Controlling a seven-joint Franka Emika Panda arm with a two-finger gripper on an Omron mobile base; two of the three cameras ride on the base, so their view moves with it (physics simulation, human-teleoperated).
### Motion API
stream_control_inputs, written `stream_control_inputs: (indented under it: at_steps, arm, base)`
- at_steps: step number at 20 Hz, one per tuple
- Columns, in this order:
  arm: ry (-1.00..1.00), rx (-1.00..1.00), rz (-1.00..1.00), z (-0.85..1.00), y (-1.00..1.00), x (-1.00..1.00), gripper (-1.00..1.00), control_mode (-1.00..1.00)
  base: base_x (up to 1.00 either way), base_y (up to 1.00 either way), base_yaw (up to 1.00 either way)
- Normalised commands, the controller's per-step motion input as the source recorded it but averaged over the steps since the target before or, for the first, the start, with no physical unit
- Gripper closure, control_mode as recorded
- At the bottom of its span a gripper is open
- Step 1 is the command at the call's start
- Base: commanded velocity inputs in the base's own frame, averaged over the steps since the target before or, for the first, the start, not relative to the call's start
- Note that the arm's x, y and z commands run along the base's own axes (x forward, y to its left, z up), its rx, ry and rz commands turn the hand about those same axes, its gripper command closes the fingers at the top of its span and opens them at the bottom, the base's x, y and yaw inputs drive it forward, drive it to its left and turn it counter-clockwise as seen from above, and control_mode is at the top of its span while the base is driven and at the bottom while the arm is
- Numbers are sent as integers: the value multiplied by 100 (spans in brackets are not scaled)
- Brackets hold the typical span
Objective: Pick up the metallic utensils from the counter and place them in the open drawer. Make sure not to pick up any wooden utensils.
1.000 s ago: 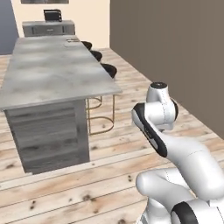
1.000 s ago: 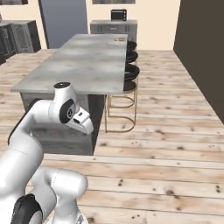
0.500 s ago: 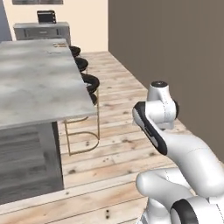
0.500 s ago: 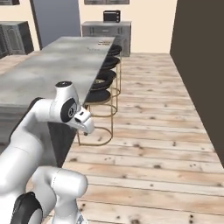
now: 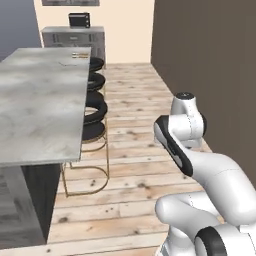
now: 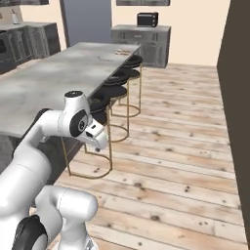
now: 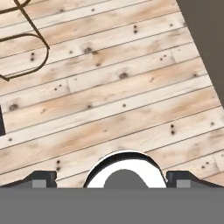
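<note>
Left base view: arm (image 5: 200,165) folded up at lower right, elbow high, forearm angled down over the plank floor (image 5: 135,150), well clear of the counter (image 5: 40,105). Small utensils (image 5: 76,55) lie at the counter's far end, too small to tell apart. Black stools (image 5: 94,107) line its right edge.

Right base view: same fold; wrist (image 6: 95,136) dips beside the counter (image 6: 58,78), near the closest stool (image 6: 97,105). Utensils (image 6: 119,51) far off.

Hand view: gripper (image 7: 112,180) points at floor, fingertips (image 7: 41,179) wide apart, holding nothing. Gold stool frame (image 7: 24,48) top left.
</note>
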Motion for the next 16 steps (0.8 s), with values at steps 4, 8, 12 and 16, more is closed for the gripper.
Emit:
stream_control_inputs:
  at_steps: [4,8,12,16]
  arm:
    - [0,0,0,0,0,0,-100,100]
    - [0,0,0,0,0,0,-100,100]
    - [0,0,0,0,0,0,-100,100]
    - [0,0,0,0,0,0,-100,100]
  base:
    - [93,-100,29]
    - [100,-100,21]
    - [100,-100,22]
    - [100,-100,30]
